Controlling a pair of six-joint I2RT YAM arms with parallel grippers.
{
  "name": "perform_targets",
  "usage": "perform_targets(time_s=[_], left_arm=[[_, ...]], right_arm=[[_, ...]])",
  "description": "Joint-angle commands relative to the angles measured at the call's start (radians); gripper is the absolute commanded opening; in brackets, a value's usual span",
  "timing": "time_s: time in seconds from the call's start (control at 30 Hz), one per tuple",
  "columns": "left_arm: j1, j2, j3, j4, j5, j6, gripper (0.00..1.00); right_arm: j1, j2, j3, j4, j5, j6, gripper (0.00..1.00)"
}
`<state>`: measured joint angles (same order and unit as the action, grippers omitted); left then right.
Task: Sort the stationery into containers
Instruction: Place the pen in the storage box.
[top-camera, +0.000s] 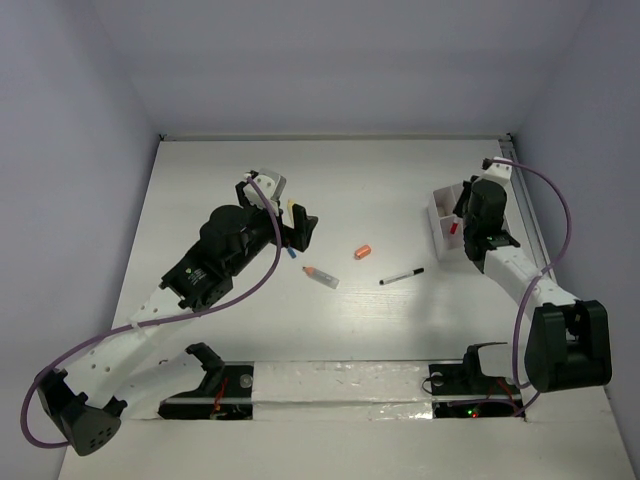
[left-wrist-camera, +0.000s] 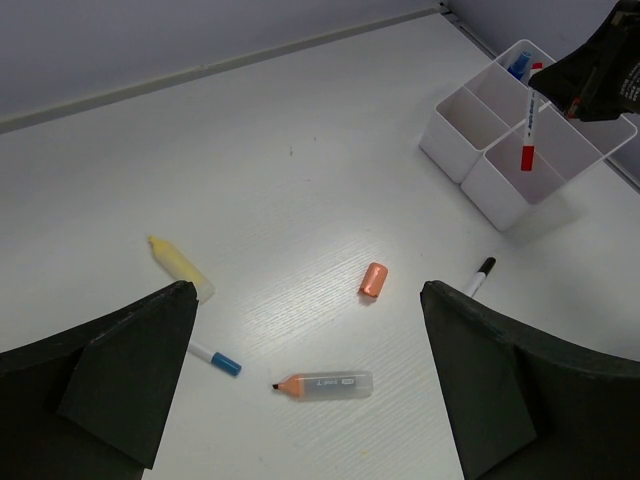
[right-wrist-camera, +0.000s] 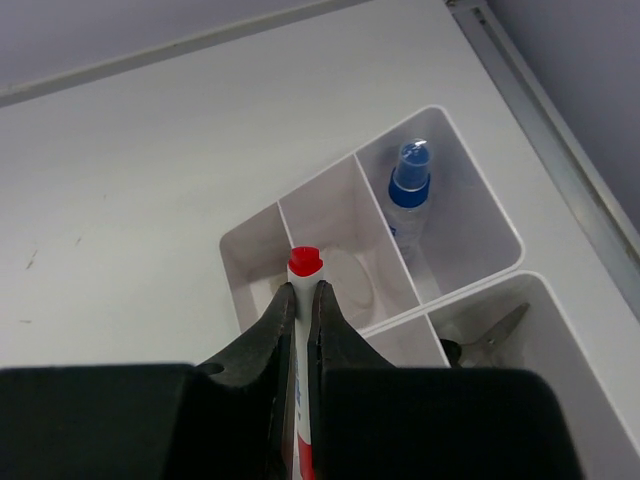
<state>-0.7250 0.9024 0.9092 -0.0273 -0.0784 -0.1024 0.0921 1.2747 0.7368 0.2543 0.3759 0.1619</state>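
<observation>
The white organizer box (top-camera: 437, 215) stands at the right. My right gripper (top-camera: 464, 226) hovers over it, shut on the red-capped pen (right-wrist-camera: 303, 265), held upright above the near-left compartment (right-wrist-camera: 345, 285); the pen also shows in the left wrist view (left-wrist-camera: 527, 125). My left gripper (left-wrist-camera: 307, 292) is open and empty above the table, left of centre (top-camera: 298, 232). Under it lie an orange-tipped crayon (left-wrist-camera: 325, 384), an orange cap (left-wrist-camera: 374, 279), a blue-tipped pen (left-wrist-camera: 215, 358), a cream stick (left-wrist-camera: 180, 265) and a black marker (left-wrist-camera: 479, 275).
A blue-capped item (right-wrist-camera: 408, 185) lies in a far compartment of the box, and the scissors (right-wrist-camera: 490, 340) in the larger right one. A metal rail (top-camera: 520, 200) runs along the table's right edge beside the box. Walls close off the back.
</observation>
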Motion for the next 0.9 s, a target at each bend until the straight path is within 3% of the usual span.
perform_targets(time_s=[0.0, 0.47, 0.6, 0.67, 0.87], left_arm=[[-0.002, -0.003, 0.003, 0.029, 0.014, -0.005, 0.94], [-0.002, -0.023, 0.003, 0.029, 0.034, -0.007, 0.95], [-0.002, -0.02, 0.003, 0.029, 0.032, -0.008, 0.95], [-0.002, -0.017, 0.003, 0.029, 0.032, -0.008, 0.95], [-0.002, -0.003, 0.003, 0.029, 0.025, -0.008, 0.95]], right_arm=[[-0.003, 0.008, -0.007, 0.025, -0.061, 0.024, 0.07], [0.006, -0.018, -0.001, -0.073, -0.074, 0.03, 0.38], [0.015, -0.046, 0.013, -0.134, -0.12, 0.031, 0.39], [0.024, -0.072, 0.044, -0.177, -0.181, 0.011, 0.35], [0.181, -0.019, 0.254, -0.548, -0.446, -0.002, 0.26]])
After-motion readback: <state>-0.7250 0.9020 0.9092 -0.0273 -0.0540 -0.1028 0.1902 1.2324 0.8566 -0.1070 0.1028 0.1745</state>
